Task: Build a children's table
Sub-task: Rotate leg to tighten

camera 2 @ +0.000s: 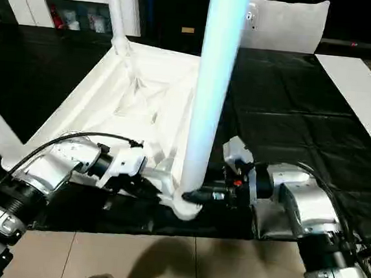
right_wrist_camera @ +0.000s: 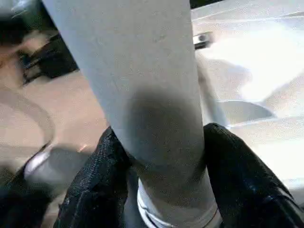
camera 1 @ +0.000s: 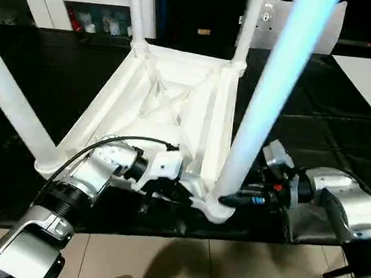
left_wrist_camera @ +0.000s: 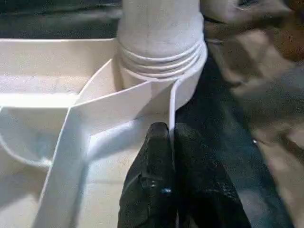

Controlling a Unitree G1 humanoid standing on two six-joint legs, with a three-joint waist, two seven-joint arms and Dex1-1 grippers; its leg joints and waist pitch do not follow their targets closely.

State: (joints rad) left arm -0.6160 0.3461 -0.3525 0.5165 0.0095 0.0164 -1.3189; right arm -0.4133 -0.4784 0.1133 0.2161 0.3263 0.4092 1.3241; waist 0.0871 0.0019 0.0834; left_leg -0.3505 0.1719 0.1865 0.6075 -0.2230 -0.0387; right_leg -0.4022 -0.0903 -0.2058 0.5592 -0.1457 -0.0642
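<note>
Black-covered table [camera 1: 342, 133] carries the upturned top [camera 1: 169, 98]. Left fingers [left_wrist_camera: 159, 180] pinch its rim just beside the near socket. All four legs stand in their sockets. Right fingers [right_wrist_camera: 237, 185] clasp the last leg [camera 1: 266, 107], likely mid-tightening.

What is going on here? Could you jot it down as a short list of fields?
Work: children's table lying upside down on a black-covered surface
Legs: four standing up from the corner sockets
Left gripper: shut on the table's thin rim beside the near corner socket
Right gripper: one finger on each side of the near leg, low by the socket
Background: white cabinet with glass doors
</note>
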